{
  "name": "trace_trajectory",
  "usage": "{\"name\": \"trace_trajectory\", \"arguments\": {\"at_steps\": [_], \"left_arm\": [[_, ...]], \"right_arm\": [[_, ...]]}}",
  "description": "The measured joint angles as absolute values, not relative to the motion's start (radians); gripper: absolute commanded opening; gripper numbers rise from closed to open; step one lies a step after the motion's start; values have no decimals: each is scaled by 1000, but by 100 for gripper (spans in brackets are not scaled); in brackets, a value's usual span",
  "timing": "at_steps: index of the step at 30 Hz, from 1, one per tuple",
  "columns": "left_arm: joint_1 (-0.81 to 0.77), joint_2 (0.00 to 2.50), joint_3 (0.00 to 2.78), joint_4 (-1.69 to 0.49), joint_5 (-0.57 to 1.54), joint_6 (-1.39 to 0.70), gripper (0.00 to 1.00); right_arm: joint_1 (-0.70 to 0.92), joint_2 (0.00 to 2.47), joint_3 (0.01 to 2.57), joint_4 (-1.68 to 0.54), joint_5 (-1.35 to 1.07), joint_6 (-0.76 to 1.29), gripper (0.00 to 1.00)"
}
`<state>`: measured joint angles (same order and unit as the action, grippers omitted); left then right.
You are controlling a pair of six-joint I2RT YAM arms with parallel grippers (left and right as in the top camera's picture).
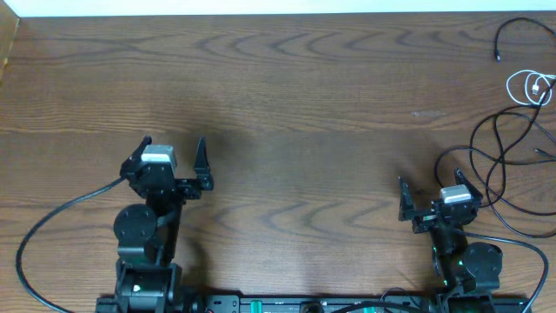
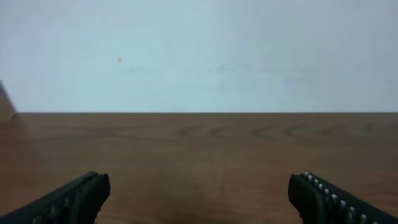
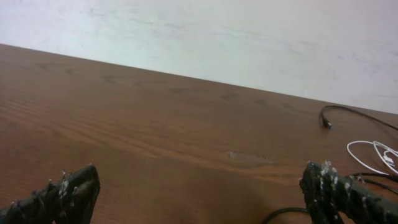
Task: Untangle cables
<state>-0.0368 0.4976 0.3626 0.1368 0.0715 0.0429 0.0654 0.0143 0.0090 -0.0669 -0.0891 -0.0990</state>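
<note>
Thin black cables [image 1: 499,165] lie in loose crossing loops at the table's right edge, just right of my right gripper [image 1: 430,183]. A small white cable [image 1: 530,87] is coiled beyond them, and another black cable [image 1: 512,30] curls in the far right corner. The right wrist view shows a black plug end [image 3: 326,122], the white cable [image 3: 373,155] and a black loop [image 3: 280,214] near the right finger. My right gripper [image 3: 200,183] is open and holds nothing. My left gripper [image 1: 174,143] stands open at the left over bare wood, far from the cables; its fingers [image 2: 81,196] frame only the table.
The wooden table [image 1: 287,96] ends at a pale wall at the back. A thick black cord [image 1: 52,217] sweeps from the left arm towards the front edge. Both arm bases [image 1: 143,278] sit along the front edge.
</note>
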Motion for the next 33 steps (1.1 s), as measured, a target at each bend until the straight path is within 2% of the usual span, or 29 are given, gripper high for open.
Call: {"name": "trace_trajectory", "arguments": {"at_steps": [15, 20, 24, 33], "left_arm": [[63, 114, 13, 182, 72, 83, 97], [64, 65, 6, 130, 72, 83, 97], [64, 28, 7, -6, 67, 84, 97], [64, 11, 13, -21, 60, 84, 97]], "right_arm": [[65, 12, 9, -67, -89, -99, 99], [65, 12, 9, -67, -89, -99, 99], [65, 12, 9, -68, -89, -99, 99], [65, 12, 9, -67, -89, -99, 99]]}}
